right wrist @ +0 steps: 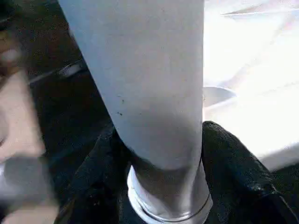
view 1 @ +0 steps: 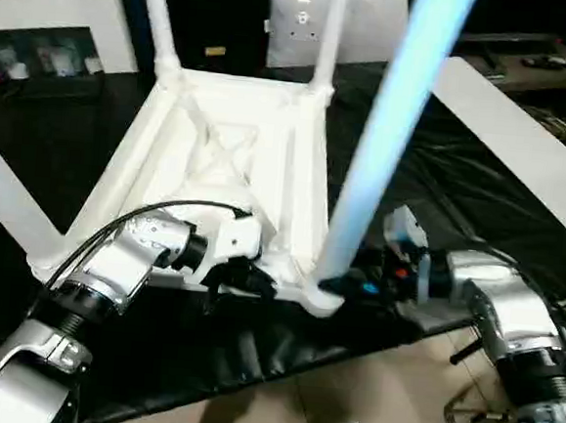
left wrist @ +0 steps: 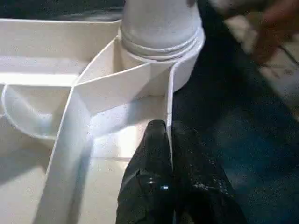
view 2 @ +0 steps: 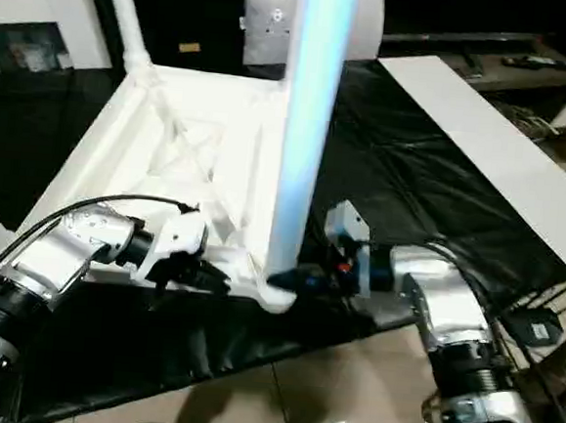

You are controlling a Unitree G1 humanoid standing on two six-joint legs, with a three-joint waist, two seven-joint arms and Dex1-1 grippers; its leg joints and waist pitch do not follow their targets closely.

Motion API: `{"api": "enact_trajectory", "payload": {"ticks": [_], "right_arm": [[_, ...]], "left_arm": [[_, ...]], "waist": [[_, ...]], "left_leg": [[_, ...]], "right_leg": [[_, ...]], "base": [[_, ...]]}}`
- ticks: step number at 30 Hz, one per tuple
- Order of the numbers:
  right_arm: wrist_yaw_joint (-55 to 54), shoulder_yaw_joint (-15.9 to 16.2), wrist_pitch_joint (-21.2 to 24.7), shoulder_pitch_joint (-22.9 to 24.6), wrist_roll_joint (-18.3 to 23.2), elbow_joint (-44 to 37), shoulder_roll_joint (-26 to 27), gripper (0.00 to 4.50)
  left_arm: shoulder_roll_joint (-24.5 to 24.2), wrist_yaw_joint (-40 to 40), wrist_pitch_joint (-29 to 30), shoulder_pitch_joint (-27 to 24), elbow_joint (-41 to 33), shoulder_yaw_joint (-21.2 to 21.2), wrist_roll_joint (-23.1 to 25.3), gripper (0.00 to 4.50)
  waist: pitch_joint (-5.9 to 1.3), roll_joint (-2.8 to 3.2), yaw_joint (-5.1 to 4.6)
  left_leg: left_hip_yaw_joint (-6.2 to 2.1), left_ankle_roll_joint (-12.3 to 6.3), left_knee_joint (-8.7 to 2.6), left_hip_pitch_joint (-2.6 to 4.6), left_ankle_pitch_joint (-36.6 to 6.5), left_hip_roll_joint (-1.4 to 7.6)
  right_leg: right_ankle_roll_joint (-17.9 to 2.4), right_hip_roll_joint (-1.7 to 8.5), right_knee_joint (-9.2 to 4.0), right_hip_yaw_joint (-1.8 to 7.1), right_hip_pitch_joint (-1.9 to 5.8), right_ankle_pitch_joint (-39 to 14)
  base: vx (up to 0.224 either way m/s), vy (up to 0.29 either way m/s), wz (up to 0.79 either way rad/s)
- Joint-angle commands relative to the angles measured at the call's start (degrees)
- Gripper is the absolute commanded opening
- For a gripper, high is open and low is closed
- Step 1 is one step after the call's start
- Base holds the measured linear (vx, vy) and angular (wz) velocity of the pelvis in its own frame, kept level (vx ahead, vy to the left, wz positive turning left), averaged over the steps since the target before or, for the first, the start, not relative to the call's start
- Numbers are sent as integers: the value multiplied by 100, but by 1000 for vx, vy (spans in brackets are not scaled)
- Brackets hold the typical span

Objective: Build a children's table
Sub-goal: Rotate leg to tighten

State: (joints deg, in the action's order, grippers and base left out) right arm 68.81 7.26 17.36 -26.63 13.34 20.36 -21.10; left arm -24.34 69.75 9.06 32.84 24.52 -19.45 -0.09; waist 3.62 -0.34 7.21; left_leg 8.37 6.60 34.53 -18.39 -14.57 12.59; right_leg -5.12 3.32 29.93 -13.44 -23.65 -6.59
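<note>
Right gripper point(view 2: 302, 277) pinches near leg point(view 1: 392, 132) low at its collar. Left gripper point(view 1: 248, 279) clamps tabletop point(view 1: 269, 142) rim; twist leg upright, don't cross-thread.

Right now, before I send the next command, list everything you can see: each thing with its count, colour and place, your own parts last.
children's table top: one, white, upside down on the work table, ribbed underside up.
table legs: four, white. Two stand in the far corner sockets, one rises from the near right socket, one slants from the near left corner.
work table: one, black cover, under the top.
board: one, white, lying on the work table's right side.
cabinet: one, white, far left.
floor: pale tiles, near edge.
left gripper: black fingers pinching the top's near rim wall.
right gripper: black fingers around the near right leg's base.
</note>
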Motion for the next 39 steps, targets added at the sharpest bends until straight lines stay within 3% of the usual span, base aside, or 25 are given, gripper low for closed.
{"api": "enact_trajectory", "payload": {"ticks": [1,2,3,4,5,6,7,8,9,10,11,12,13,14,15,19,21,28,31,39], "right_arm": [[-801,136,378,-114,-64,-8,477,196],[-948,136,434,-134,-97,5,560,196],[-1293,126,581,-186,-180,31,752,196],[-1379,115,613,-204,-197,49,796,196],[-1582,82,688,-252,-235,101,897,196],[-2400,-113,934,-479,-316,375,1298,196],[-2607,-159,997,-538,-335,445,1396,196],[-3118,-282,1136,-684,-361,622,1656,196],[-3148,-289,1143,-693,-361,633,1672,196],[-3335,-336,1199,-733,-365,670,1771,196],[-3558,-349,1107,-768,-432,732,1874,196],[-3747,-399,987,-784,-473,774,1969,196],[-3866,-440,819,-796,-502,822,2033,251],[-3890,-423,656,-797,-560,846,2051,251],[-3867,-405,558,-786,-594,845,2047,267],[-3751,-493,450,-680,-558,665,1982,293],[-3638,-510,392,-622,-514,570,1898,312],[-2777,-565,170,-358,-346,325,1231,363],[-2251,-641,12,-309,-244,274,833,391],[-389,-193,-825,-236,-288,269,-152,400]], "left_arm": [[501,-762,364,128,-217,140,-81,0],[576,-909,449,145,-215,185,-83,0],[734,-1226,665,191,-214,274,-89,0],[762,-1280,699,203,-209,289,-88,0],[819,-1384,760,229,-192,317,-85,0],[1065,-1870,982,344,-99,458,-50,0],[1142,-2032,1022,380,-64,508,-39,0],[1348,-2465,1108,477,28,636,-9,0],[1361,-2492,1113,483,34,644,-7,0],[1448,-2660,1153,514,50,699,22,0],[1562,-2855,1176,559,78,759,39,0],[1651,-2977,1210,580,58,789,57,0],[1718,-3063,1230,595,35,804,71,0],[1741,-3091,1250,602,5,779,88,0],[1733,-3075,1255,600,-23,738,109,0],[1611,-2923,1130,526,-84,642,191,0],[1544,-2843,1112,490,-107,621,187,0],[1069,-2069,680,252,-242,428,144,0],[736,-1424,374,122,-259,304,59,0],[29,-31,-272,3,-265,17,-89,0]], "waist": [[-405,-7,-118],[-410,20,-157],[-414,74,-237],[-406,107,-260],[-411,151,-261],[-286,-68,-330],[-270,-236,-335],[-321,-272,-247],[-387,-262,-226],[-413,-232,-211],[-454,-169,-224],[-463,-55,-299],[-482,-28,-343],[-482,-36,-364],[-473,-54,-374],[-447,-29,-405],[-455,-43,-412],[-470,-28,-370],[-466,-21,-328],[-464,-37,-150]], "left_leg": [[88,-459,-316,-94,-386,56],[69,-485,-318,-73,-489,99],[-17,-549,-352,-73,-636,322],[-116,-617,-414,-91,-765,542],[-418,-637,-681,-128,-1080,1083],[-86,-240,-447,77,-1280,482],[162,-159,-116,37,-1054,-193],[214,-418,46,-75,-533,-454],[187,-520,3,-213,-321,-479],[139,-565,-79,-306,-144,-452],[102,-638,-174,-347,106,-363],[28,-653,-237,-243,269,-130],[-29,-674,-263,-208,321,2],[-32,-679,-269,-195,285,34],[12,-655,-272,-202,131,-39],[-27,-719,-297,-184,71,1],[-17,-728,-297,-187,55,-27],[-54,-910,-293,-216,431,7],[-45,-911,-300,-195,401,13],[-22,-853,-306,-159,369,43]], "right_leg": [[1383,364,-630,179,506,-2846],[1409,371,-664,145,523,-2904],[1333,432,-659,130,606,-2824],[1194,510,-501,195,656,-2651],[789,711,250,608,722,-2002],[296,842,-120,916,318,-2275],[919,627,-405,695,238,-3436],[1412,643,-431,655,360,-4518],[1579,581,-385,647,499,-4317],[1696,518,-358,606,567,-3890],[1837,324,-358,529,555,-2751],[1571,290,-358,447,488,-2056],[1293,313,-349,423,511,-1771],[1166,337,-353,430,497,-1788],[1009,360,-378,425,506,-2022],[938,403,-410,431,490,-2180],[927,414,-399,438,495,-2213],[707,451,-288,484,505,-1759],[611,478,-285,504,500,-1875],[513,488,-262,519,478,-2061]], "base": [[0,0,0],[0,0,0],[0,0,0],[0,0,0],[0,0,0],[3,-56,4],[3,-56,4],[0,-54,-5],[-21,-51,-19],[-21,-51,-19],[0,0,0],[0,0,0],[0,0,0],[0,0,0],[0,0,0],[0,0,0],[0,0,0],[0,0,0],[0,0,0],[0,0,0]]}}
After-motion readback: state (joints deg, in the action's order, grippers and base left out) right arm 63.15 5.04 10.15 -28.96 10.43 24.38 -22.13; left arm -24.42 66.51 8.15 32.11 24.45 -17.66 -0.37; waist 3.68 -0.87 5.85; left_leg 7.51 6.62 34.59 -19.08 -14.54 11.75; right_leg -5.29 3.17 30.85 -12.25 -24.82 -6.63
